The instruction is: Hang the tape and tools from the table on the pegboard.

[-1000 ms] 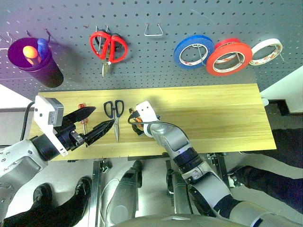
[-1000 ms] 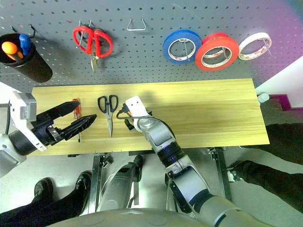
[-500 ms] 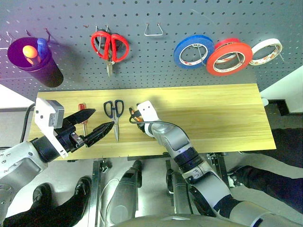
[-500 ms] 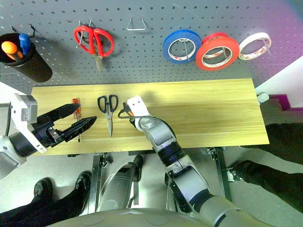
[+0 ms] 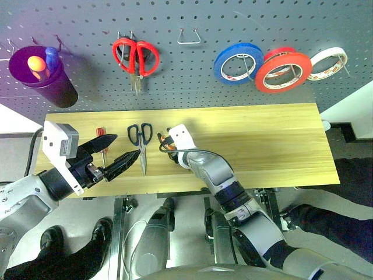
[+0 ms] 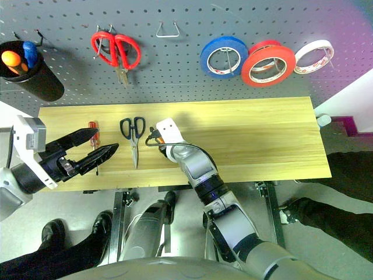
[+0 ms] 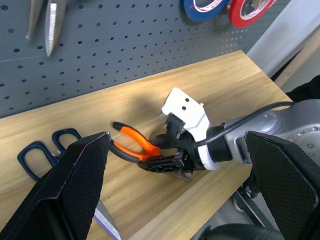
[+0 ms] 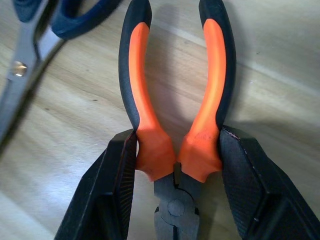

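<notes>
A: We look over the dark pegboard (image 5: pixel 192 70), where the orange-red tape (image 5: pixel 282 71) already hangs on a hook between a blue roll (image 5: pixel 238 62) and a white roll (image 5: pixel 327 63), well apart from the red-handled scissors (image 5: pixel 135 57) further along.

B: Below it runs the pale wooden desk (image 5: pixel 262 140). Toward its left end lie the dark-handled scissors (image 5: pixel 141 143) and, just beyond them, the small red-handled screwdriver (image 5: pixel 102 143).

A: Our right gripper (image 8: pixel 175 170) is clamped on the pliers (image 7: pixel 137 147), one finger pressed against each orange handle just behind the pivot. The pliers look to be still on the desk, just beside the scissors, handles spread.

B: Our left gripper (image 5: pixel 113 149) hangs above the screwdriver with its fingers wide apart, holding nothing.

A: For the lift, we judge a straight rise best, so the handles clear the scissors without dragging them.

B: And the squeeze should stay firm near the pivot. Since the handles stand open, we would aim one over the empty wire hook (image 5: pixel 189 37), letting the tool settle before we let go.
</notes>
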Robot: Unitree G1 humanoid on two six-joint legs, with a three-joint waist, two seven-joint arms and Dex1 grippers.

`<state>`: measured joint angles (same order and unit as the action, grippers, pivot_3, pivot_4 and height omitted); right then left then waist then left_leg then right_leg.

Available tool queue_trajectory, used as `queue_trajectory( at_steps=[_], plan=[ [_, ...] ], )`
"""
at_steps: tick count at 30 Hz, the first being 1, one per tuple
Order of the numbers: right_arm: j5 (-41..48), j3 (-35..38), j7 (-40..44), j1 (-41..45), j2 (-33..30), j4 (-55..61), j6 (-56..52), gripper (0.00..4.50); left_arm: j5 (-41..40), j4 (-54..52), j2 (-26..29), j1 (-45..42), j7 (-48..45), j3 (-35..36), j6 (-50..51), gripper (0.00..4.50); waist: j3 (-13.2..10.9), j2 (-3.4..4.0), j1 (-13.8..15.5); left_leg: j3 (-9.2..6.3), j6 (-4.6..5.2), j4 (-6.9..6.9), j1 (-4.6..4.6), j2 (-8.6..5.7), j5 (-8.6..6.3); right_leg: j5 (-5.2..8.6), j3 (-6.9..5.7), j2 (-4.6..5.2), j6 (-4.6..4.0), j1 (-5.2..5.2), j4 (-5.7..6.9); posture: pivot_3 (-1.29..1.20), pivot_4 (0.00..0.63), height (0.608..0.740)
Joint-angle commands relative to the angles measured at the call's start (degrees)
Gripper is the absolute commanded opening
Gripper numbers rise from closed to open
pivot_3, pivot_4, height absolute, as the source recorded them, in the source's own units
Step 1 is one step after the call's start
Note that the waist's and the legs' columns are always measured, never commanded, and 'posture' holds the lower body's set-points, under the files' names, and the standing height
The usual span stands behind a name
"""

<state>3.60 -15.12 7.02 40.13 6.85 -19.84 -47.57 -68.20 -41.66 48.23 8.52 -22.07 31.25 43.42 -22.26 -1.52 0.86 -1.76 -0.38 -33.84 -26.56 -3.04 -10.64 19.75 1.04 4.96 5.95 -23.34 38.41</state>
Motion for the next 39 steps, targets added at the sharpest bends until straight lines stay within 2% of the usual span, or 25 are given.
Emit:
queue_trajectory(
  at_steps=[1, 15, 22, 28, 31, 36, 39],
  plan=[
    [2.0, 2.9, 1.61, -0.76, -0.13, 5.35, -1.99, 2.09, -0.02, -0.92, -0.15, -0.38, -0.35, 0.45, -1.14, 4.5, -0.02, 0.0, -0.01, 0.0, 0.0, 0.0, -0.01, 0.0, 0.0, 0.0, -0.01, 0.0, 0.0, 0.0, -0.01, 0.22, 0.428, 0.74],
    [6.09, 12.12, 5.06, -2.9, -5.18, 11.33, -5.85, 2.09, 2.12, 1.52, -0.41, -3.79, -2.43, -2.09, -1.26, 4.5, -0.02, -0.01, -0.06, 0.01, -0.07, -0.02, -0.05, 0.0, 0.04, 0.0, -0.06, 0.01, 0.0, 0.0, -0.02, 0.18, 0.403, 0.74],
    [2.34, 9.15, 6.42, -4.44, -12.49, 8.93, -3.46, 2.09, 3.76, 2.96, -0.6, -5.79, -3.65, -3.82, -1.49, 4.5, -0.02, -0.01, -0.24, 0.01, -0.07, -0.08, -0.05, -0.01, 0.05, -0.01, -0.12, 0.02, 0.01, 0.04, -0.03, 0.15, 0.395, 0.74],
    [4.14, 14.27, 5.67, -4.19, -13.8, 8.32, -3.34, 2.09, 4.9, 4.13, -0.82, -7.02, -4.78, -4.43, -1.31, 4.5, -0.01, -0.02, -0.16, 0.0, -0.11, -0.12, -0.04, -0.01, 0.08, -0.01, -0.15, 0.01, 0.01, 0.08, 0.01, 0.14, 0.395, 0.74],
    [3.79, 14.19, 6.33, -4.27, -14.86, 8.17, -2.47, 2.09, 5.39, 4.46, -1.05, -7.64, -5.0, -5.02, -1.42, 4.5, -0.01, -0.02, -0.14, 0.0, -0.1, -0.19, -0.06, -0.01, 0.08, -0.01, -0.16, 0.02, 0.02, 0.1, 0.0, 0.13, 0.393, 0.74],
    [-0.39, 6.52, 9.61, -5.74, -20.14, 8.93, -2.57, 2.09, 6.38, 5.13, -1.1, -8.37, -5.79, -5.19, -1.39, 4.5, -0.01, -0.03, -0.21, -0.01, -0.1, -0.23, -0.04, -0.01, 0.08, -0.01, -0.18, 0.01, 0.02, 0.11, 0.03, 0.12, 0.394, 0.74],
    [-0.09, 7.21, 9.43, -5.67, -20.03, 8.44, -1.73, 2.09, 7.36, 6.02, -1.52, -9.09, -5.87, -5.17, -1.68, 4.5, 0.0, -0.04, -0.24, -0.01, -0.1, -0.24, -0.02, -0.01, 0.08, -0.01, -0.18, 0.01, 0.01, 0.14, 0.06, 0.12, 0.391, 0.74]
  ],
)
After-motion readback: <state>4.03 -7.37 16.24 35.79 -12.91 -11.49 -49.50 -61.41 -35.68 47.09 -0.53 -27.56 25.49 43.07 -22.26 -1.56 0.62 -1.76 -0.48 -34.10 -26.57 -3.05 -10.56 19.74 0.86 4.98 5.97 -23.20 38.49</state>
